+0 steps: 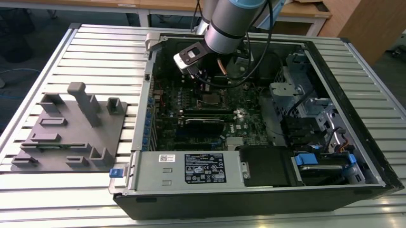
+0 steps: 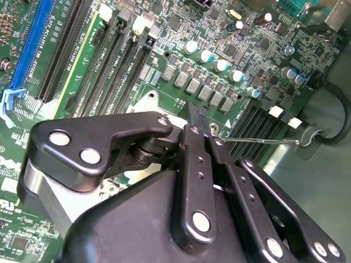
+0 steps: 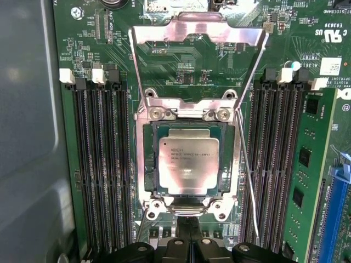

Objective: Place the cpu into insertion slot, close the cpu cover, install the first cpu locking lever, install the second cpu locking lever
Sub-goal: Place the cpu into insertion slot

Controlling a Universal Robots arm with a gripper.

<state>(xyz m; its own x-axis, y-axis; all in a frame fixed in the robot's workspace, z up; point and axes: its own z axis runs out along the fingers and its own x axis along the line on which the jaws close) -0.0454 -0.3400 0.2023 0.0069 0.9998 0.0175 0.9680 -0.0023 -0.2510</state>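
**Slatted worktop, open case: tool shut beside the seated cpu**

Grey metal slats form the worktop [image 1: 101,57], which carries an open computer case [image 1: 254,204] lying on its side. A grey moulded fixture [image 1: 70,137] sits beside it, on the exterior view's left. The arm [image 1: 228,23] reaches down into the case over the green board.

In the first wrist view, the cpu [image 3: 188,164] lies flat in the insertion slot [image 3: 155,159], its dull metal top fully exposed and square with the black rim. The cpu cover [image 3: 197,30] is swung open on its hinge and stands away from the slot, so the green board shows through its window. A thin wire lever [image 3: 248,175] runs along one side of the slot, between it and a bank of memory slots [image 3: 274,164]. A second bank [image 3: 98,164] flanks the other side.

The tool [image 3: 190,227] sits at the slot edge opposite the cover's hinge. Its fingers are pressed together with only a hairline seam between them, and nothing can be seen pinched there. Whether the tips touch the board cannot be told. In the second wrist view the tool [image 2: 193,112] again shows its fingers meeting at a point, with the lever [image 2: 263,141] just beside them.
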